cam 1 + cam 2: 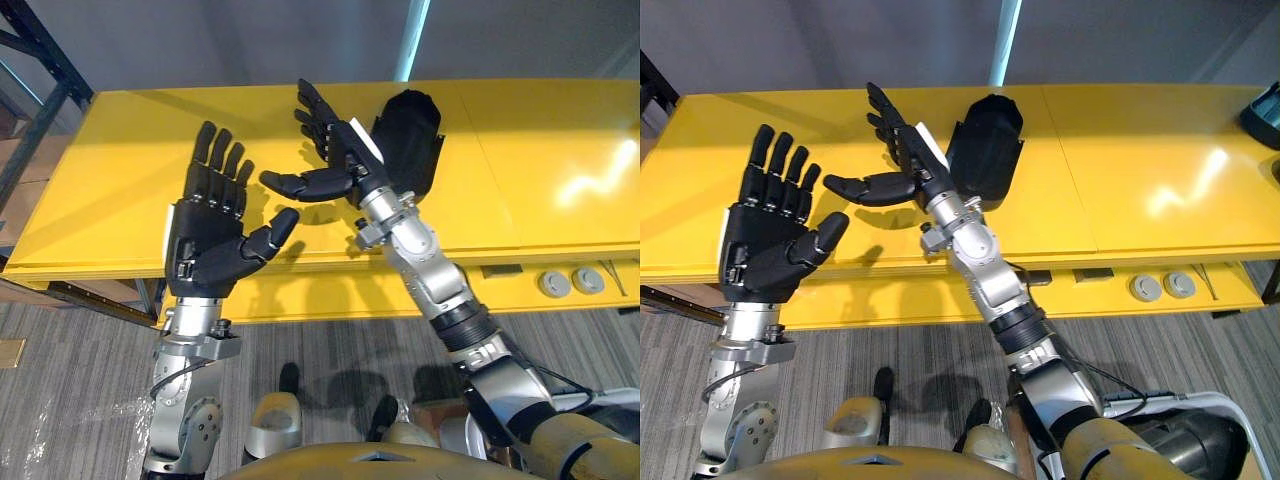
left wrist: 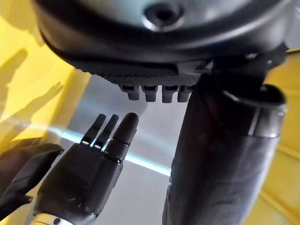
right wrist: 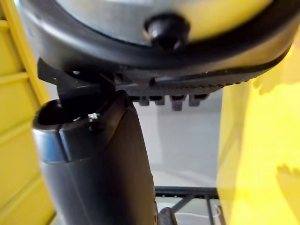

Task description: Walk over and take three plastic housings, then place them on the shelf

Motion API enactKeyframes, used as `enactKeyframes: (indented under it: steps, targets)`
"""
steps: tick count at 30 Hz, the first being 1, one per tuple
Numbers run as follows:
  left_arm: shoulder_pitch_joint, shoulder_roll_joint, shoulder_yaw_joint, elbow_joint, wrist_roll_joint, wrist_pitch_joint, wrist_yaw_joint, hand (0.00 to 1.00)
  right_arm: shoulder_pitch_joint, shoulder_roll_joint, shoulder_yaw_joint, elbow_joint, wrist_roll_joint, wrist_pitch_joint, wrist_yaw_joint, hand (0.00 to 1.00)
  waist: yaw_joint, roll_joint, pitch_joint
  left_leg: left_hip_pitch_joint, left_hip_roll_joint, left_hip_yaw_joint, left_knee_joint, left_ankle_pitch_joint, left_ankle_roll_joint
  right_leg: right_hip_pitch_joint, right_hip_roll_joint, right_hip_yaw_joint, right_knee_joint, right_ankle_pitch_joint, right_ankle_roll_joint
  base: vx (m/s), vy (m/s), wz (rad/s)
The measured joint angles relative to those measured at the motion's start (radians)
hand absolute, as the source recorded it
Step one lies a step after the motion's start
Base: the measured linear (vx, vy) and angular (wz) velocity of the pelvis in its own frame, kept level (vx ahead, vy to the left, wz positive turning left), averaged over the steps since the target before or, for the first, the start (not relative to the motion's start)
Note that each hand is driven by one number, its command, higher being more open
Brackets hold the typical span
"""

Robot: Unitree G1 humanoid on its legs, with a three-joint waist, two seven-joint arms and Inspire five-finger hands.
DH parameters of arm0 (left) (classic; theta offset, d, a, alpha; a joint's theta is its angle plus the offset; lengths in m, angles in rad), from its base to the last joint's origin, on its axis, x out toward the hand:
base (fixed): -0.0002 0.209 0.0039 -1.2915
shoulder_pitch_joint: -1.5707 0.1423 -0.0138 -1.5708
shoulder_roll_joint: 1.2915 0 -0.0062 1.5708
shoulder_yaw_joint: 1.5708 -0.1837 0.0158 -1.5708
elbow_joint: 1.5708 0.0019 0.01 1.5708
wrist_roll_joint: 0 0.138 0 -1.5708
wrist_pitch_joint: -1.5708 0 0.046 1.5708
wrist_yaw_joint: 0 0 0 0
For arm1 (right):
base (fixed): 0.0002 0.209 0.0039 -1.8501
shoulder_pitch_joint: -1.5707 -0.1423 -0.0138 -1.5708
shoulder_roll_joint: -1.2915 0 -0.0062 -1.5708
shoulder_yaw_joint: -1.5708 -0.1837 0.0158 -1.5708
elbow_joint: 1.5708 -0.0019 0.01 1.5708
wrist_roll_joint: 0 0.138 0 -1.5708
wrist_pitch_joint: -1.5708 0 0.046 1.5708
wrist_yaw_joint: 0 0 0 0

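Left robot hand (image 1: 205, 245) and right robot hand (image 1: 343, 152) hover released, fingers spread, over the yellow tabletop (image 1: 540, 170), a black plastic housing (image 1: 410, 135) just beyond the right.

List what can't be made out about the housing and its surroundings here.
- Black housing, eye views: one side is hidden behind the right hand; whether they touch is unclear.
- Dark object on the yellow table: cut off by the right eye view's edge, so what it is cannot be told.
- Dark rack: cut off by the left eye view's edge.
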Motion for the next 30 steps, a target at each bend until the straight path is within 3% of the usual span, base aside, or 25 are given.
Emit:
enactKeyframes:
  steps: [2,9,14,18,30]
  targets:
    - [0.013,-0.017,0.019,-0.017,0.003,-0.004,0.004,1.00,0.000,0.037,0.024,0.036,0.000,-0.028,-0.038,1.00,0.009,0.000,-0.011,0.002,-0.003,-0.001,-0.004,0.000,0.000,0.001,-0.003,-0.001,0.000,-0.001,0.000,0.00,0.000,0.00]
    - [0.018,-0.032,0.018,-0.028,0.005,-0.005,0.016,1.00,0.002,0.103,0.065,0.135,-0.001,-0.034,-0.168,1.00,0.010,0.001,-0.021,0.008,-0.013,-0.018,-0.039,0.019,-0.004,0.001,-0.008,-0.024,0.002,-0.004,-0.004,-0.04,0.004,0.08]
    - [0.060,-0.041,-0.012,-0.028,0.005,-0.006,0.021,1.00,0.049,0.179,0.070,0.242,0.003,-0.010,-0.378,1.00,0.012,0.003,-0.048,0.015,-0.014,-0.018,-0.061,0.028,-0.003,-0.003,-0.008,-0.025,0.002,-0.008,-0.009,0.00,0.000,0.00]
    - [0.060,-0.057,-0.037,-0.028,0.005,-0.017,0.029,1.00,0.095,0.198,0.069,0.277,-0.027,-0.010,-0.482,1.00,0.007,0.008,-0.057,0.012,-0.013,-0.008,-0.067,0.029,-0.004,-0.016,-0.008,-0.015,0.003,-0.007,-0.008,0.01,-0.005,-0.06]
    - [0.090,-0.061,-0.064,0.016,0.036,-0.041,0.072,1.00,0.132,0.205,0.066,0.274,-0.081,-0.038,-0.602,1.00,-0.019,0.019,-0.068,0.011,-0.013,0.019,-0.073,0.026,-0.003,-0.039,-0.008,0.015,0.010,-0.007,-0.007,0.00,-0.009,-0.07]
